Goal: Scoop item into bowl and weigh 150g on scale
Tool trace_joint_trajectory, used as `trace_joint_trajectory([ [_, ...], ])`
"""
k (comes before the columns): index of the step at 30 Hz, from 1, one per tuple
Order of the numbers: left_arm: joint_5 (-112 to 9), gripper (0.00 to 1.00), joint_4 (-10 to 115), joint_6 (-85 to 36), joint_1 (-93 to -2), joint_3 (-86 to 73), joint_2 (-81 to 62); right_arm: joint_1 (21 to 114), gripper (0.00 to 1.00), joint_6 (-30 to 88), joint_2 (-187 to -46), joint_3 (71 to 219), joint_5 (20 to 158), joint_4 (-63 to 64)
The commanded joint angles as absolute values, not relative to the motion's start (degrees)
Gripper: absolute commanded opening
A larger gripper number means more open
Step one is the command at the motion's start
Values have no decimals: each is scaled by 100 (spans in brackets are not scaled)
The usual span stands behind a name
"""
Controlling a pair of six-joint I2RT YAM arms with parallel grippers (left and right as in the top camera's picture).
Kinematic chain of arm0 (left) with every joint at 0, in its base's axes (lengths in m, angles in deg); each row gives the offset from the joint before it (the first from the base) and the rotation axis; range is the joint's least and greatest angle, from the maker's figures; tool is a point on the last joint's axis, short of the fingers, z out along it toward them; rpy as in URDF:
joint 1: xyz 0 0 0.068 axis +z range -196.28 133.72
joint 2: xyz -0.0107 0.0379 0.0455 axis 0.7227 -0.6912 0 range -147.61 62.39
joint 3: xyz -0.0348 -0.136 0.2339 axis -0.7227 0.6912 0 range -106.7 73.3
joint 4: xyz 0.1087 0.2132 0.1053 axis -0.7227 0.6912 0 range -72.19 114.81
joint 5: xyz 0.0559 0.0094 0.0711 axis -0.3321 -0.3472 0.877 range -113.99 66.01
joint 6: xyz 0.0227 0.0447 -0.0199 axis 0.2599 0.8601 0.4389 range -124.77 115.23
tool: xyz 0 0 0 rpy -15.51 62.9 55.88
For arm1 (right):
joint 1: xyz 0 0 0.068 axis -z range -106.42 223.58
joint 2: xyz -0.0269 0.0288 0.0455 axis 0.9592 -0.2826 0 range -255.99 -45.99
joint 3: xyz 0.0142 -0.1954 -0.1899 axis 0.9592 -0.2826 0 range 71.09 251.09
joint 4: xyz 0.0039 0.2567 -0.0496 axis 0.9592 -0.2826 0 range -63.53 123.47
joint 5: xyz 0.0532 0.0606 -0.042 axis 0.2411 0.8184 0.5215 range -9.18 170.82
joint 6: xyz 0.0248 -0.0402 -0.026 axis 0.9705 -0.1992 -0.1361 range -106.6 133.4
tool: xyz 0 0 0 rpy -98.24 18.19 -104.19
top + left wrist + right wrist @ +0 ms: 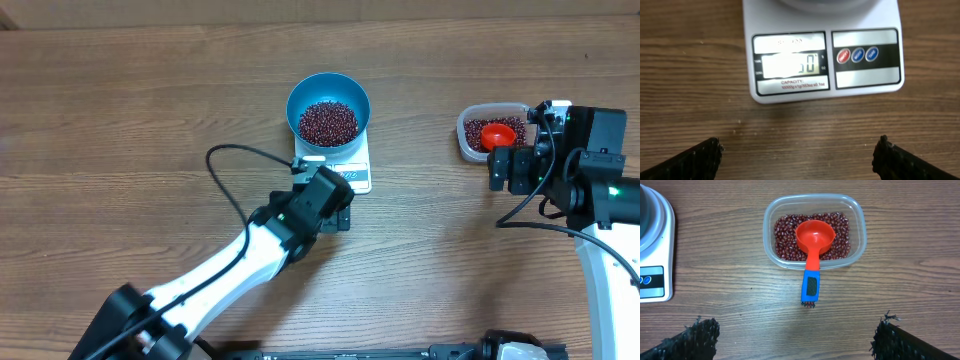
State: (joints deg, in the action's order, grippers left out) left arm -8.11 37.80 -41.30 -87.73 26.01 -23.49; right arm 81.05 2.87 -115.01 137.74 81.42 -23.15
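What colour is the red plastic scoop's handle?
Blue handle with a black grip; right wrist view shows it best.

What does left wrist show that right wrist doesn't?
Left wrist only: display, last digits 50 with the leading ones washed out, and the open left claw. Right wrist only: tub of beans with the scoop resting in it, handle over the rim, and the open right claw. Both: scale and table.
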Motion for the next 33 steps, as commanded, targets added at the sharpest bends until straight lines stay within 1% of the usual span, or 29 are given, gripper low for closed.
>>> trace_joint_trajectory([
  [1,-431,99,3415,-4159,-8786,3187,-1807,8094,100,311,-11490,13975,8088,-2307],
  [6,-433,99,2285,-3923,-8753,4251,-964,8094,100,311,-11490,13975,8088,-2307],
  [9,-453,99,1878,-3896,-8631,4785,-430,8094,100,311,-11490,13975,8088,-2307],
  [13,-685,99,1668,-3776,-8336,5331,309,8094,100,311,-11490,13975,8088,-2307],
  [18,-1686,100,1308,-3121,-7608,5869,1117,8094,100,311,-11490,13975,8088,-2307],
  [22,-2241,99,1275,-2692,-7059,6201,1782,8094,100,311,-11490,13975,8088,-2307],
  [30,-2420,100,693,-2528,-6524,7235,3395,8094,100,311,-11490,13975,8088,-2307],
  [33,-2602,99,796,-2301,-6366,7303,3852,8094,100,311,-11490,13975,8088,-2307],
])
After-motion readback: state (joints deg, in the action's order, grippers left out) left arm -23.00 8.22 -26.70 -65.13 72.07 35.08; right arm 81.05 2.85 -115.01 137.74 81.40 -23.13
